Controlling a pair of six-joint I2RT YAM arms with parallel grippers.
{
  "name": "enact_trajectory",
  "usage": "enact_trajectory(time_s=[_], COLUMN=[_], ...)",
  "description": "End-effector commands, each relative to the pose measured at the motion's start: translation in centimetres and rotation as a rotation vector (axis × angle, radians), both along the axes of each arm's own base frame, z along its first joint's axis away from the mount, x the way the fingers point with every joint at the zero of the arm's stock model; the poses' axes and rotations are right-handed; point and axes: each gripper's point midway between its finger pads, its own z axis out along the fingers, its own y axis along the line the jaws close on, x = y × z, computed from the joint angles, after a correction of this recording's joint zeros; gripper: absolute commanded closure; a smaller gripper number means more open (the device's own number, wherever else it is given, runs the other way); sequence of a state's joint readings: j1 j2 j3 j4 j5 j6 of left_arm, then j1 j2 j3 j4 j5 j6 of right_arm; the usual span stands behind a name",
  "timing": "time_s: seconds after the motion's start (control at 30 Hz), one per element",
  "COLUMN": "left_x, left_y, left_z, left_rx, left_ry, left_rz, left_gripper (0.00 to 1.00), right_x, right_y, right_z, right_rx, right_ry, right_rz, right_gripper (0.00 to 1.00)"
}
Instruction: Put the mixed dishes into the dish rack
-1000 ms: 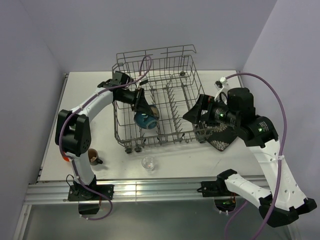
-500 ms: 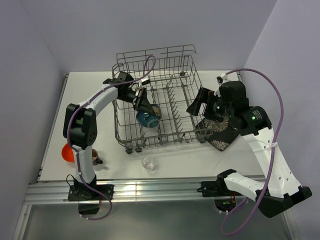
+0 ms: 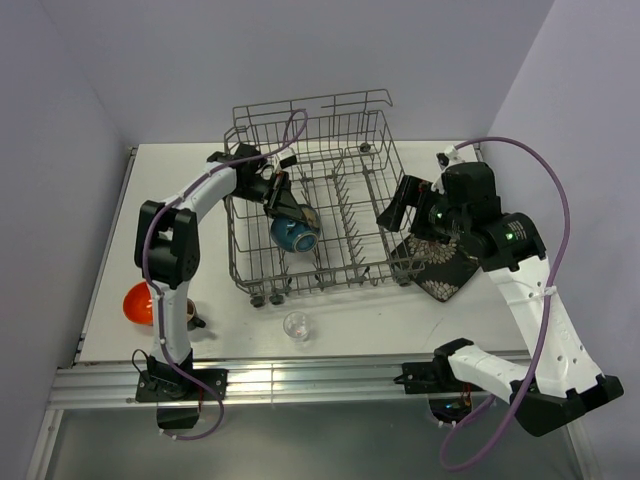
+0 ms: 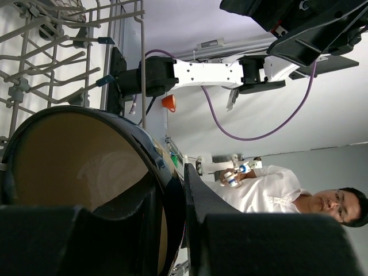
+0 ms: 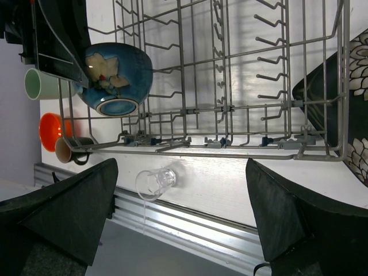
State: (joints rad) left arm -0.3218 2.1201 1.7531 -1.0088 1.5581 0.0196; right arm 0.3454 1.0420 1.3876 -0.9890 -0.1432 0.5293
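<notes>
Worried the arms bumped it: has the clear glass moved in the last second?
No. The clear glass still stands before the near wheels of the dish rack.

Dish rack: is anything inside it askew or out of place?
The blue bowl lies tipped on its side at the front left of the dish rack, its rim between the jaws of the left gripper.

round bowl (image 3: 294,235) in rack (image 3: 350,200), L side | plate (image 3: 445,272) R of rack | glass (image 3: 296,324) in front | mug (image 3: 190,315) + small bowl (image 3: 138,303) front-L
</notes>
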Motion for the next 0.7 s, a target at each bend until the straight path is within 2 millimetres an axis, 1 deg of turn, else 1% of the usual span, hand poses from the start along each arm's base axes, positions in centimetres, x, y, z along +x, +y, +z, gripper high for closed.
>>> enact_trajectory(time_s=[0.0, 0.1, 0.17, 0.2, 0.27, 0.3, 0.47, 0.5, 0.53, 0.6, 0.63, 0.67], left_x=[1.2, 1.4, 1.4, 1.6, 1.9, 2.1, 3.3, 3.6, 3.7, 4.2, 4.3, 4.6], left_y=[0.2, 0.4, 0.5, 0.7, 0.8, 1.0, 1.6, 1.8, 1.8, 2.0, 2.0, 2.0], left_z=[-2.5, -3.6, -4.0, -4.1, -4.4, -4.5, -5.3, -5.4, -5.9, -5.9, -6.4, -6.4], left_rx=[-0.123, -0.112, -0.109, -0.108, -0.107, -0.107, -0.105, -0.105, -0.104, -0.105, -0.104, -0.106], left_ry=[0.045, 0.079, 0.089, 0.094, 0.098, 0.099, 0.114, 0.115, 0.118, 0.123, 0.126, 0.118], left_rz=[-0.003, 0.003, 0.007, 0.011, 0.016, 0.022, 0.046, 0.054, 0.057, 0.067, 0.069, 0.071], left_gripper=[1.0, 0.96, 0.96, 0.93, 0.93, 0.91, 0.87, 0.83, 0.81, 0.76, 0.75, 0.75], right_x=[0.0, 0.0, 0.0, 0.0, -0.2, -0.3, -0.7, -0.7, -0.7, -0.7, -0.8, -0.8], right_y=[-0.6, -0.7, -0.8, -0.8, -0.6, -0.6, -0.7, -0.8, -0.8, -0.9, -0.9, -0.9], right_z=[1.3, 0.8, 0.6, 0.6, 0.6, 0.5, 0.2, 0.2, 0.3, 0.5, 0.5, 0.6], right_rx=[-0.002, -0.002, -0.001, 0.002, 0.014, 0.018, 0.025, 0.021, 0.019, 0.016, 0.015, 0.017], right_ry=[-0.05, -0.043, -0.041, -0.042, -0.043, -0.042, -0.035, -0.037, -0.039, -0.043, -0.043, -0.042], right_rz=[-0.001, 0.001, 0.0, 0.002, 0.013, 0.015, 0.021, 0.018, 0.018, 0.019, 0.02, 0.02], right_gripper=[0.0, 0.0, 0.0, 0.0, 0.0, 0.0, 0.0, 0.0, 0.0, 0.0, 0.0, 0.0])
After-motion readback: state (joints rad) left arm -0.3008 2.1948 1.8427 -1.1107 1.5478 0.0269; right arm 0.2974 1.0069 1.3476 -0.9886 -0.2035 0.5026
